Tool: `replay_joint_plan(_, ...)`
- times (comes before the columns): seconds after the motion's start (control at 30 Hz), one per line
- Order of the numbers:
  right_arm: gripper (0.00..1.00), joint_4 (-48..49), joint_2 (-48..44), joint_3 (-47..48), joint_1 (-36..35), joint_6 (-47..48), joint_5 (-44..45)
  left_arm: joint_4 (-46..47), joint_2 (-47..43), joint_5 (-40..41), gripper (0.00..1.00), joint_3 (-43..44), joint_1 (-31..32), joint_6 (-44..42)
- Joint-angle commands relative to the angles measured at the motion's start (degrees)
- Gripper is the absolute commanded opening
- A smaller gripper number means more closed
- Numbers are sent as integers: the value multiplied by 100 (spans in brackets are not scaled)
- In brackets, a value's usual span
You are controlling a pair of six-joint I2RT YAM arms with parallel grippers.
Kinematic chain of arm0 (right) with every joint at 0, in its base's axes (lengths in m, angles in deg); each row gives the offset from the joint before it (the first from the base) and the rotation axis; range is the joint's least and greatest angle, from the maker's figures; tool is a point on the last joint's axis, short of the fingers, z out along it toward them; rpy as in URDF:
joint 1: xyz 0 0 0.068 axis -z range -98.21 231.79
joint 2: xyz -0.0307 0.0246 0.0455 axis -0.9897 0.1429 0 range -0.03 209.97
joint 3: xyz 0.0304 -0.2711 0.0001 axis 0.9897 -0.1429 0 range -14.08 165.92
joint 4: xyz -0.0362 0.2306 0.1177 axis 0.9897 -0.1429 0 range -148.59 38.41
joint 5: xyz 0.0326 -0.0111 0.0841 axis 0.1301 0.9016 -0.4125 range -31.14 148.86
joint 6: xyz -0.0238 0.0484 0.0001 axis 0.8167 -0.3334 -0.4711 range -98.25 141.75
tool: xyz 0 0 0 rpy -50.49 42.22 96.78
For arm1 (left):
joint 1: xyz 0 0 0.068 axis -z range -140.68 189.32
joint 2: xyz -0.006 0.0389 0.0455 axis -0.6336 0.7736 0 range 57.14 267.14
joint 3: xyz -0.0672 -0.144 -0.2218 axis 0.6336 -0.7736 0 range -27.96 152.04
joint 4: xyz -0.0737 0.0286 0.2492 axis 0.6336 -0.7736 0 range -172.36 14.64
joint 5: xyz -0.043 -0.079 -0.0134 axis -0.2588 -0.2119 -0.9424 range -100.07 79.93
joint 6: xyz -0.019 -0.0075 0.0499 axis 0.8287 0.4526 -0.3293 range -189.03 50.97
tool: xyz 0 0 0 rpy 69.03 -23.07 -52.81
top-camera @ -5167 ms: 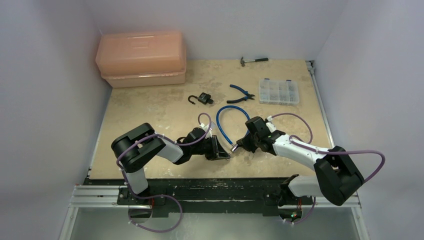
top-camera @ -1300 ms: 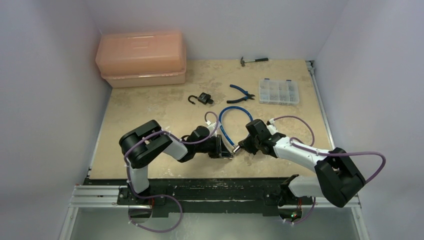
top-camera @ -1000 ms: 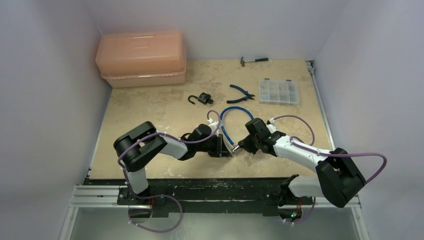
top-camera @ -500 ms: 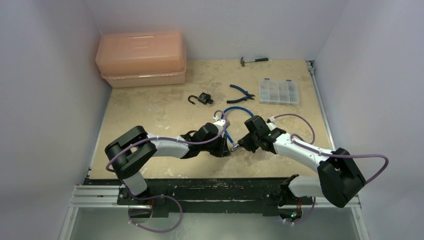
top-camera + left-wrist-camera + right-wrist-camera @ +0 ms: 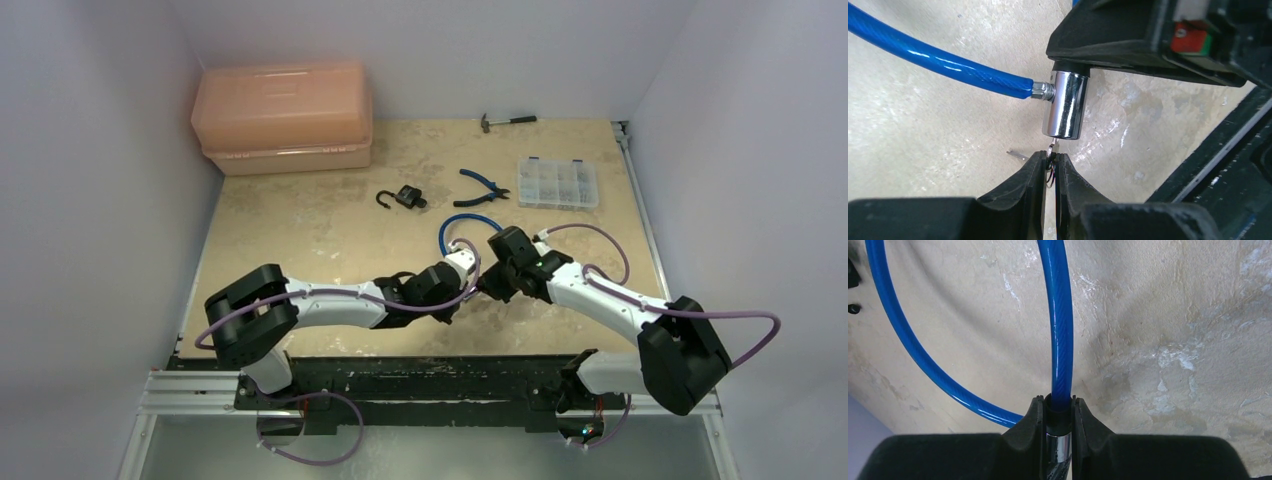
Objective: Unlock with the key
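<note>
A: Where is the key (image 5: 1050, 169)?
B: Pinched in the left gripper (image 5: 1050, 159), jaws almost closed on it. The tip pokes past the fingertips to the barrel's (image 5: 1064, 105) underside. Inserted or not, cannot tell.
A: Barrel?
B: Chrome end of the blue cable (image 5: 938, 59), clamped narrow in the right gripper (image 5: 1057, 405). From above, the two grippers hide both.
A: Surroundings?
B: Padlock (image 5: 405, 197), pliers (image 5: 485, 187), parts box (image 5: 558, 183), hammer (image 5: 507, 121), orange case (image 5: 285, 115) — all well apart, toward the back.
A: Versus half a second ago?
B: Left arm stretched farther right — wrist now beside the right gripper.
</note>
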Motion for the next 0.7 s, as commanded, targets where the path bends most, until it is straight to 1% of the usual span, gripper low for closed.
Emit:
replay_joint_plan(0.0, 0, -114, -72, 421, -163, 16, -774, 167, -187, 1266, 0, 549, 344, -689)
replay_joint_plan(0.27, 0, -226, 16, 522, -160, 140, -1145, -47, 32, 2861, 0, 904, 1214, -1533)
replay_joint_plan(0.5, 0, -273, 27, 542, -157, 186, -1463, -30, 340, 3689, 0, 1084, 1648, -2072)
replay_joint_plan(0.67, 0, -322, 26, 568, -153, 227, -1521, 234, 481, 4307, 0, 1103, 2103, -2853)
